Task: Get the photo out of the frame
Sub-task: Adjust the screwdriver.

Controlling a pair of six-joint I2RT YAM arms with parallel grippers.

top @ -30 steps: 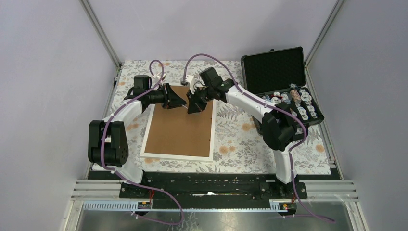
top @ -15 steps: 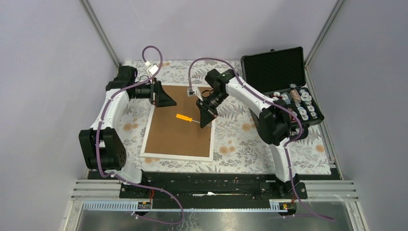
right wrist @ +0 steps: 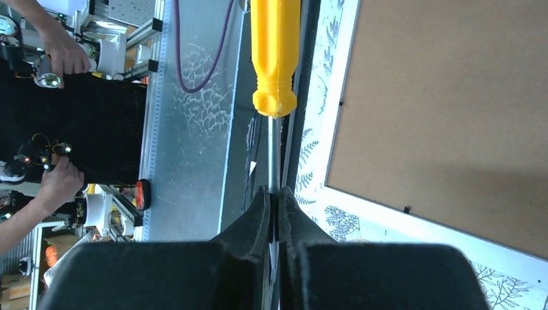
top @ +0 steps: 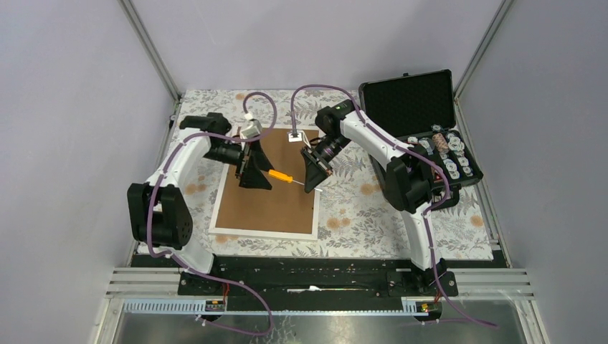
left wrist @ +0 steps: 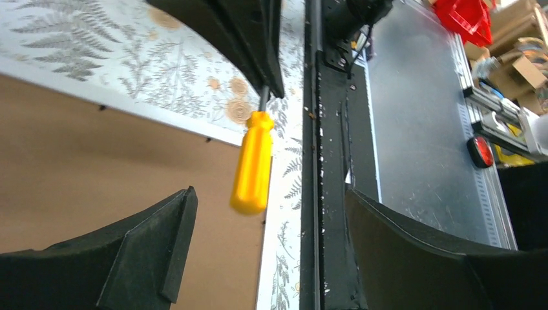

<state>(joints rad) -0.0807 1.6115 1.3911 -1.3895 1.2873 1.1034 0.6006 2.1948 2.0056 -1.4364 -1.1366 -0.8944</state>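
Note:
The frame (top: 265,204) lies face down on the floral tablecloth, brown back up, thin white border around it. The photo is hidden under that back. My right gripper (top: 313,179) is shut on the metal shaft (right wrist: 274,155) of a yellow-handled screwdriver (top: 278,175), held level above the frame's far right part. In the right wrist view the handle (right wrist: 274,51) points away from my right gripper (right wrist: 274,194). My left gripper (top: 262,177) is open, its jaws wide on either side of the handle's end (left wrist: 252,165) without touching it. The frame's back (left wrist: 97,148) fills the right of that view.
An open black foam-lined case (top: 416,107) stands at the back right, with several small round items (top: 439,152) in its lower half. The enclosure's walls stand close on both sides. A black rail (top: 308,276) runs along the near table edge.
The left gripper let go, opened and drew back to the frame's far left corner, then came back to the screwdriver handle. The right gripper shut on the shaft and moved slightly right.

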